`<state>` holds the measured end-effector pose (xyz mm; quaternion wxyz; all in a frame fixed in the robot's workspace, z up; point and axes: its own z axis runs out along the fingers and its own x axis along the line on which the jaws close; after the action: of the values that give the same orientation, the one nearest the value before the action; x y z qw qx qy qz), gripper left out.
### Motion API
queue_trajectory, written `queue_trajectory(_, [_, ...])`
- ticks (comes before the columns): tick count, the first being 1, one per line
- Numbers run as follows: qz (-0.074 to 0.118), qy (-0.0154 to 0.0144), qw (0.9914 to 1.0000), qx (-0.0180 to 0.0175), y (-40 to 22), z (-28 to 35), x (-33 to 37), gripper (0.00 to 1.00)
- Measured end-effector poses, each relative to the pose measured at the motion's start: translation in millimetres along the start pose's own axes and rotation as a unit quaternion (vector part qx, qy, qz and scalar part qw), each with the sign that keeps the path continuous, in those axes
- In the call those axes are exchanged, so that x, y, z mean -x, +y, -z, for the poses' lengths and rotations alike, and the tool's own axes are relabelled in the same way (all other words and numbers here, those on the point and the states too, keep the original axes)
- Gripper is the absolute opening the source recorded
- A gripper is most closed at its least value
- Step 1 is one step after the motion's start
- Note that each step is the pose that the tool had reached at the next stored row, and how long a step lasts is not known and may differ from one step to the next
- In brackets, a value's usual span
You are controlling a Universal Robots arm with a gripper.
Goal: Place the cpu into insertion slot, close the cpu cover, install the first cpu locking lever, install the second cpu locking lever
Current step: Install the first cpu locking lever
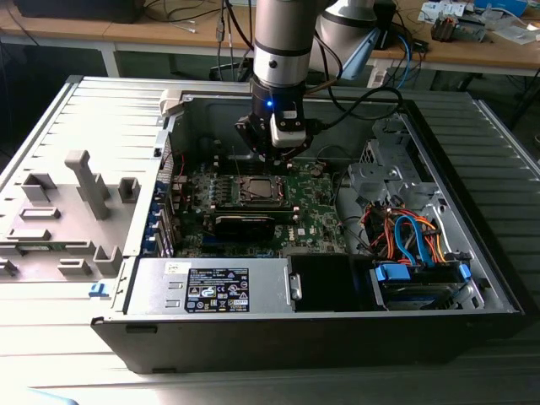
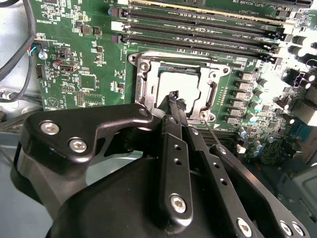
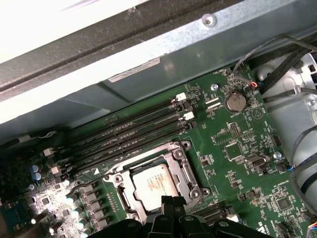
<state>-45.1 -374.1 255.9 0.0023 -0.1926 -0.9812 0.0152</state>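
Note:
The cpu [image 3: 152, 181] lies flat in the insertion slot [image 1: 257, 188] on the green board, its silver-grey top [image 2: 187, 83] showing. The cpu cover [image 3: 182, 168] is down around it as a metal frame [image 2: 173, 63], with the chip visible through its window. My gripper [image 2: 177, 101] hangs just above the socket's edge, its black fingers [image 2: 174, 144] drawn together with nothing visible between them. The fingertips [image 3: 171, 200] sit over the frame's rim beside the chip. In the exterior view the gripper [image 1: 272, 156] hovers over the socket inside the open case.
Long black memory slots [image 2: 198, 25] run beside the socket [image 3: 133, 130]. A black card [image 1: 245, 224], a power supply [image 1: 211, 287] and coloured cables [image 1: 405, 232] fill the case. A grey fixture [image 1: 76, 202] stands at the exterior view's left.

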Motion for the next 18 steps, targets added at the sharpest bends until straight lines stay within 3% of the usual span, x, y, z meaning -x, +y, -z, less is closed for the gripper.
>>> queue_trajectory(18, [0.014, -0.0004, 0.99991, 0.0001, 0.0, 0.0, 0.0, 0.11])
